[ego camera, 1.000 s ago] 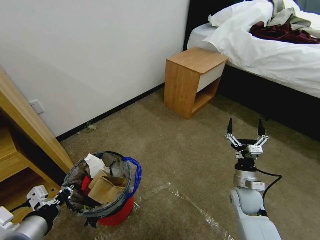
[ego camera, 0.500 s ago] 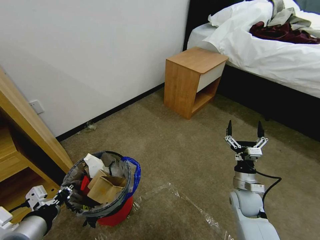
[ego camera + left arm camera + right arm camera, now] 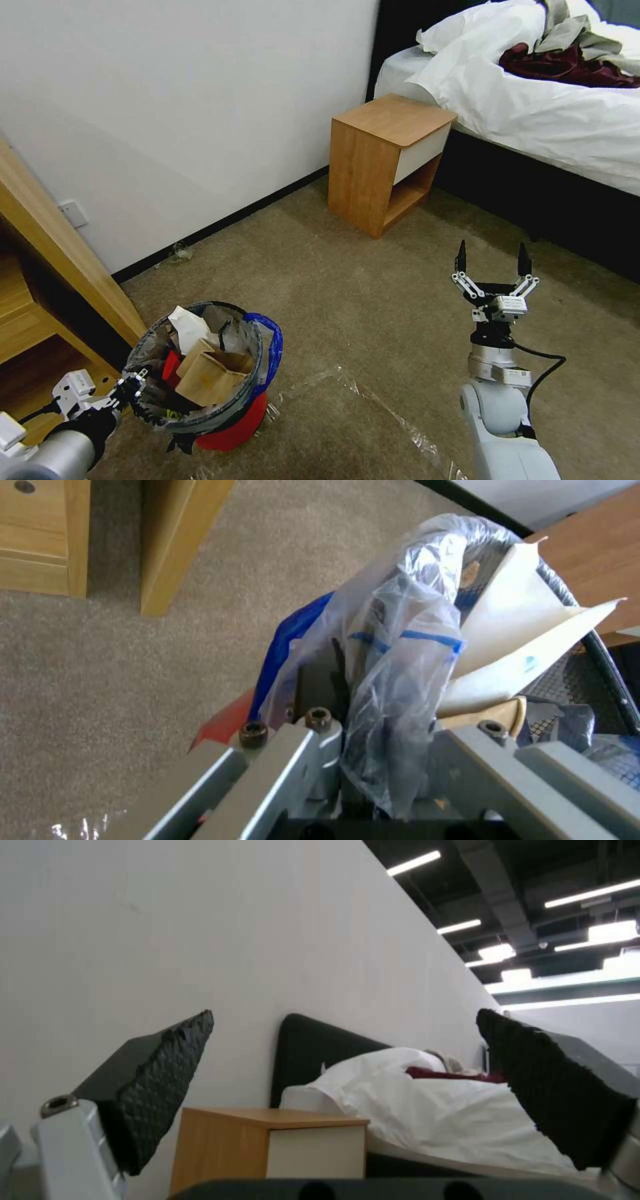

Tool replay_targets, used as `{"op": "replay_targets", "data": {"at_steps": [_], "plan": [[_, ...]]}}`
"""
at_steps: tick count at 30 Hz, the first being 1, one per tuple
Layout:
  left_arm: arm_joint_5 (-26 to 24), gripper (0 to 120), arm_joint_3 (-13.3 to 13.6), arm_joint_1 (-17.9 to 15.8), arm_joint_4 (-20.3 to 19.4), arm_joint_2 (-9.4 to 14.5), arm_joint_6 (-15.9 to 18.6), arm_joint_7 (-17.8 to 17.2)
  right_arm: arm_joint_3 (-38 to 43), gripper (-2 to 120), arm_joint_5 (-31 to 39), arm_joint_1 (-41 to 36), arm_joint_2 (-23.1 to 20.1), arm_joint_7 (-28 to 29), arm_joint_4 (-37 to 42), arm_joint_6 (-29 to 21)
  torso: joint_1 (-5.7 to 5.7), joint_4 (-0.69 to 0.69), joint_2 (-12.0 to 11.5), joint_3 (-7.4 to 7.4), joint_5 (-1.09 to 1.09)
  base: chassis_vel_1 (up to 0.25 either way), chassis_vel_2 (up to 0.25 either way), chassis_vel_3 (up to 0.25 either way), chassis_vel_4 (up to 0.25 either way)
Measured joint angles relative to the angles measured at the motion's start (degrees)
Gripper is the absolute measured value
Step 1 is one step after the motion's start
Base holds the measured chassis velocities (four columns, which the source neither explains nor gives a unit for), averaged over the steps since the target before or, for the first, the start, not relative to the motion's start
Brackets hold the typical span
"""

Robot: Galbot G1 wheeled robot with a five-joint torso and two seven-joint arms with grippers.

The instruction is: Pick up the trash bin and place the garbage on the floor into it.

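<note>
The trash bin (image 3: 230, 427), a red bucket with a black wire rim and a clear bag with blue handles, hangs just above the floor (image 3: 347, 313) at lower left. My left gripper (image 3: 137, 393) is shut on its near rim and bag (image 3: 400, 645). Garbage fills the bin: a brown cardboard scrap (image 3: 213, 377), white paper (image 3: 189, 327) and a red wrapper (image 3: 171, 365). A small crumpled bit of litter (image 3: 179, 252) lies on the carpet by the baseboard. My right gripper (image 3: 492, 257) points upward at lower right, open and holding nothing, its black pads (image 3: 167, 1080) spread wide.
A wooden cabinet (image 3: 60, 267) stands close on the left of the bin. A wooden nightstand (image 3: 387, 160) sits by the wall next to a bed (image 3: 547, 113) with white sheets. Shiny clear tape (image 3: 373, 400) crosses the carpet in front of me.
Hardly anything: the right gripper wavers very slightly in place. The left gripper and the bin hold still.
</note>
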Motion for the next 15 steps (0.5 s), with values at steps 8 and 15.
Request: {"op": "replay_targets", "data": {"at_steps": [8, 15], "plan": [[0.0, 0, 0.0, 0.0, 0.0, -0.1, 0.0, 0.0, 0.1, 100, 0.0, -0.1, 0.0, 0.0, 0.0, 0.2, 0.0, 0.0, 0.0, 0.0, 0.0, 0.0, 0.0, 0.0, 0.0], [-0.3, 0, -0.4, 0.0, 0.0, 0.0, 0.0, 0.0, 0.1, 100, 0.0, -0.1, 0.0, 0.0, -0.1, 0.2, 0.0, 0.0, 0.0, 0.0, 0.0, 0.0, 0.0, 0.0, 0.0]]}}
